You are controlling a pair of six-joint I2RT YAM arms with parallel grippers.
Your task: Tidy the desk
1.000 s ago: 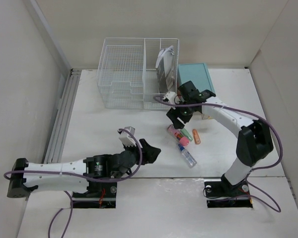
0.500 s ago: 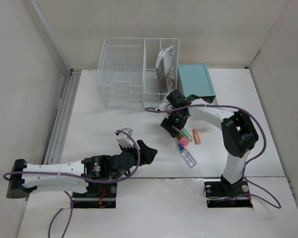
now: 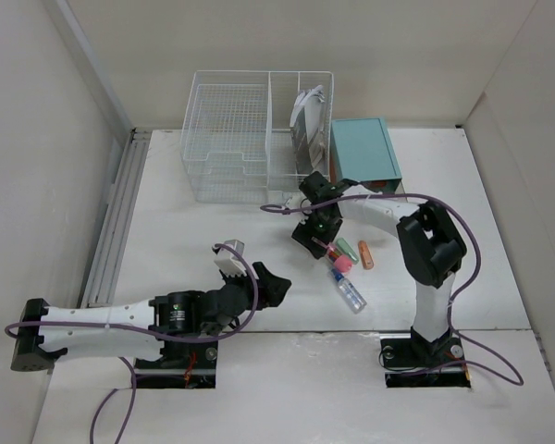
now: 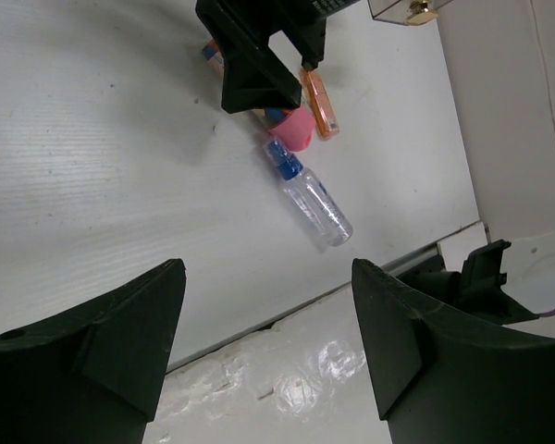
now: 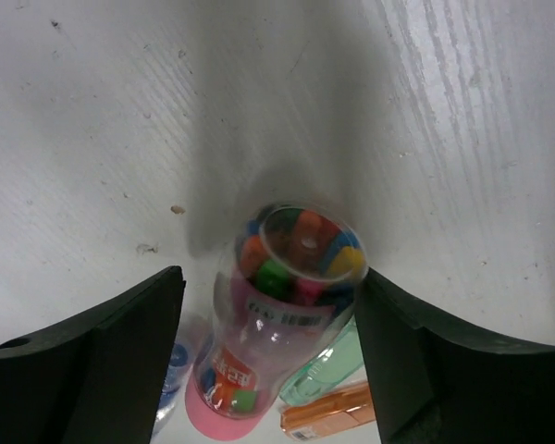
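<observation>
Though near square, desk (image 3: 185, 239), rail (image 3: 111, 231) left.

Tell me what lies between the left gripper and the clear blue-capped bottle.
Only bare desk: in the left wrist view, plain white surface runs from the left gripper to the clear bottle. The top view agrees.

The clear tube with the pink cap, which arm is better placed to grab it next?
Right. The right end effector hangs open over the clear tube, one finger on either side. The left end effector, also open, sits apart from it toward the near edge.
</observation>
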